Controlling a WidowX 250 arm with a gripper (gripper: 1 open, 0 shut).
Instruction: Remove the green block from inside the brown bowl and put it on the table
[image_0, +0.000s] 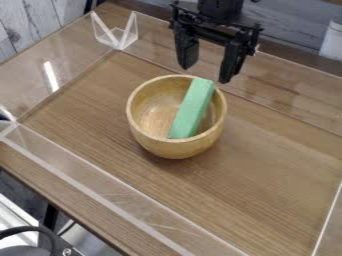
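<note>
Brown bowl (160, 135) on table (267, 180), middle of view. Green block (195, 108) inside bowl, leaning on right inner wall, top end sticking over rim. Gripper (214, 62) above block's top end, pointing down, fingers wide apart, holding nothing.

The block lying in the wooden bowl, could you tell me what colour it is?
Bright green; the block shows clearly in the camera view.
</note>
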